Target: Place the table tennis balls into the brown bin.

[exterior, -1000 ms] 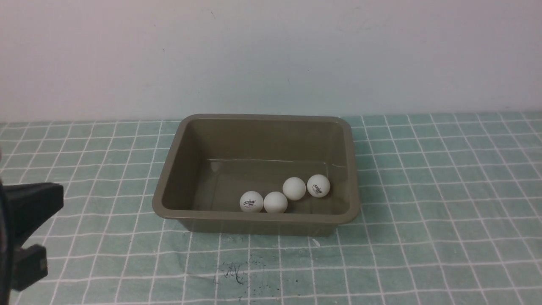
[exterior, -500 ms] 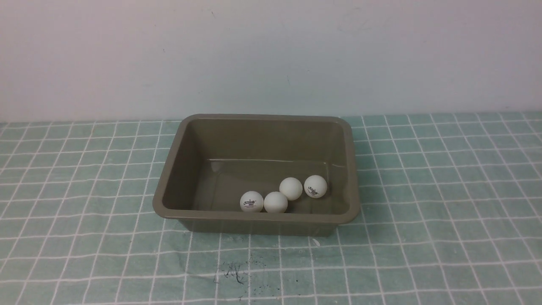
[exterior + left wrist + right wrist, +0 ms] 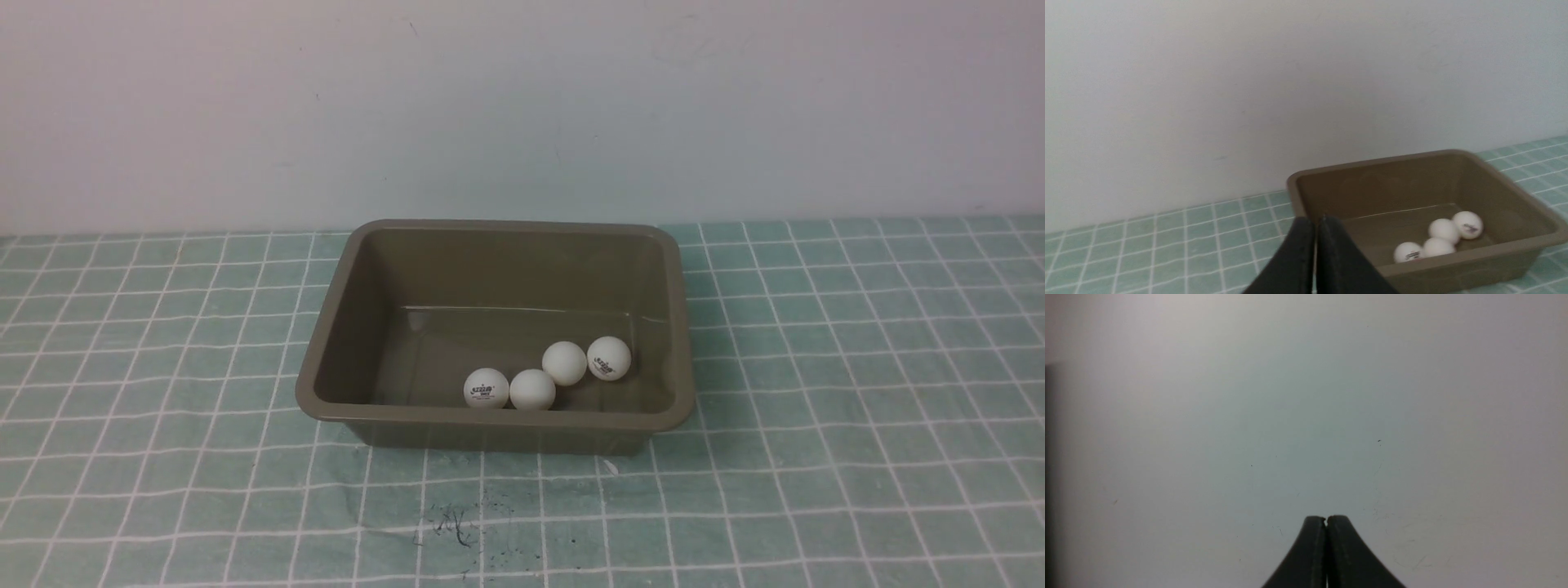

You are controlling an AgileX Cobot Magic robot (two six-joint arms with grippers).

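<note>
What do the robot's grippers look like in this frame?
Only the finger ends show, in the wrist views. The left gripper and right gripper each have two matte black fingers, broad at the base and narrowing to rounded tips. No cables, markings or arm links are visible.

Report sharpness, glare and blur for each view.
Front view: sharp, evenly lit, a thin glare line inside the brown bin, logos visible on two table tennis balls. Left wrist view: slightly soft, the left gripper a dark blur. Right wrist view: the right gripper against plain wall, one edge darkened.
</note>
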